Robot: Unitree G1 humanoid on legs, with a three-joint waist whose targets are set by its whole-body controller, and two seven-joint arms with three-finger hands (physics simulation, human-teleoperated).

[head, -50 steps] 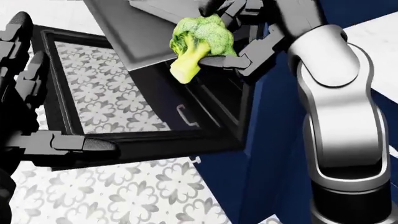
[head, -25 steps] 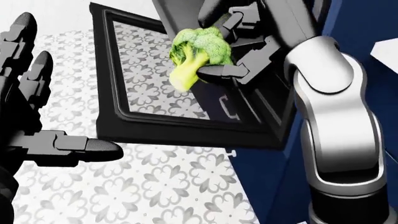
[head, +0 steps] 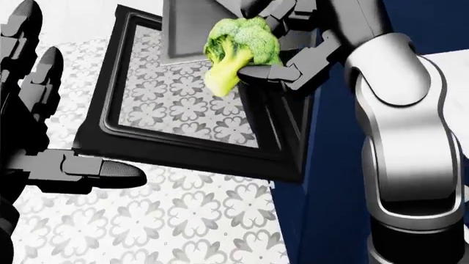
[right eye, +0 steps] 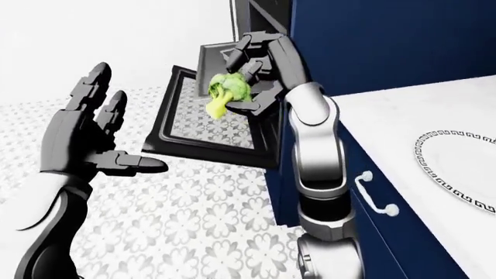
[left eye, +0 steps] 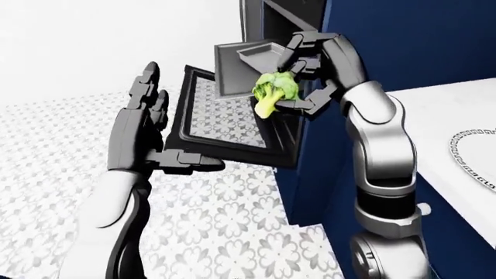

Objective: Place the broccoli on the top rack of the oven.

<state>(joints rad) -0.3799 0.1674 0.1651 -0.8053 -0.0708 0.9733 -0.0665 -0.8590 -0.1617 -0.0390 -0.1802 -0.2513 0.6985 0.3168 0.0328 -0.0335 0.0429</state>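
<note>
My right hand (head: 268, 47) is shut on a green broccoli (head: 236, 48) and holds it in the air over the open oven door (head: 183, 144), just left of the oven opening (left eye: 288, 119). The broccoli's pale stalk points down and left. A dark rack or tray (left eye: 244, 68) juts out of the oven behind the broccoli. My left hand (left eye: 147, 136) is open and empty, fingers spread, at the left of the oven door in the left-eye view.
Navy cabinets (left eye: 403, 46) stand to the right of the oven. A white counter (right eye: 418, 122) with a patterned plate (right eye: 465, 157) lies at the right. A cabinet handle (right eye: 374, 199) sticks out below it. The floor (left eye: 232, 232) has grey flower tiles.
The whole head view has shifted, so the camera moved. The broccoli stays in my right hand, slightly higher in the view. The oven door now shows more fully.
</note>
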